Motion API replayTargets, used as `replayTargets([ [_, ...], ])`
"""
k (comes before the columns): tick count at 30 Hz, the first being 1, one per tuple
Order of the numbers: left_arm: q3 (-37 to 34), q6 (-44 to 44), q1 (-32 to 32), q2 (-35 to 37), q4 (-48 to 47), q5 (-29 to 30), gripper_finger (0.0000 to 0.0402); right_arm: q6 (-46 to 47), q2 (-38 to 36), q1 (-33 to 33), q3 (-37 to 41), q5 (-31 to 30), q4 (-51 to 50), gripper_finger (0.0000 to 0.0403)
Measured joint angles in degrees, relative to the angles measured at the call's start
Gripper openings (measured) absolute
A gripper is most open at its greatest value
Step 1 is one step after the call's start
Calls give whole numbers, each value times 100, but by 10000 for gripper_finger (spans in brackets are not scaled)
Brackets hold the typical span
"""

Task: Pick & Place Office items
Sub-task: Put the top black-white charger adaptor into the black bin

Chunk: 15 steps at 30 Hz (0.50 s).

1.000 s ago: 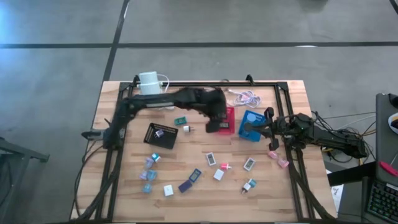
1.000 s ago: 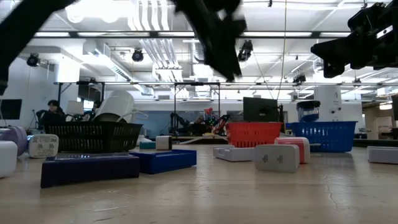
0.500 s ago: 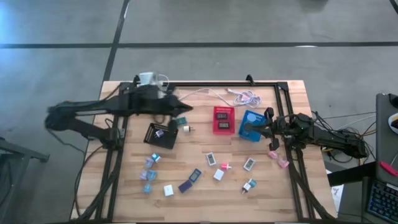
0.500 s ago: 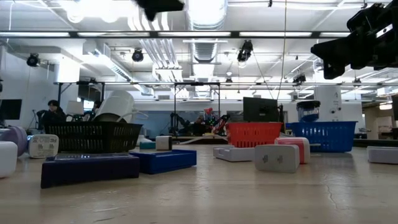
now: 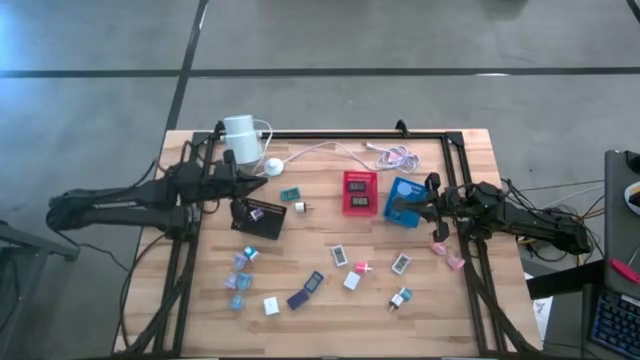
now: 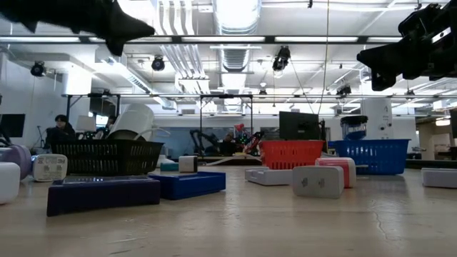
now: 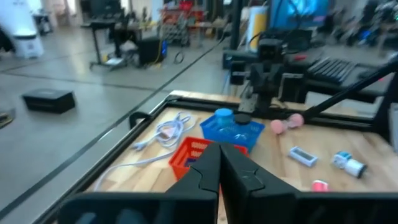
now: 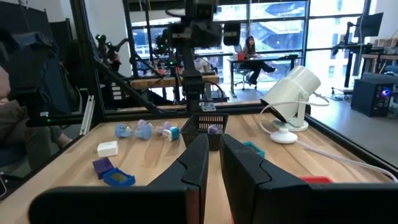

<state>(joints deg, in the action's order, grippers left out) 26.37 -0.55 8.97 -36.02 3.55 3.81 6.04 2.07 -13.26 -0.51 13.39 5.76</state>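
From above, the small office items (image 5: pixel 318 283) are too tiny to identify. What lies in the black tray (image 5: pixel 259 217) is unclear. In the low view, the picture's top edge cuts off both arms.

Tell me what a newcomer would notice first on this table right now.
Probably the row of three trays: the black tray left of centre, the red tray mid-table, the blue tray beside it. Tiny office items lie scattered across the near half. The left pincer, shut, sits by the black tray.
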Motion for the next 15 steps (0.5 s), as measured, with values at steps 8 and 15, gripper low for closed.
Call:
replayTargets([
  [8,-1029,-298,91,491,576,221,6,26,0,0,0,2,2,38],
  [15,-1320,-313,98,550,605,219,2,33,2,-2,0,2,2,38],
])
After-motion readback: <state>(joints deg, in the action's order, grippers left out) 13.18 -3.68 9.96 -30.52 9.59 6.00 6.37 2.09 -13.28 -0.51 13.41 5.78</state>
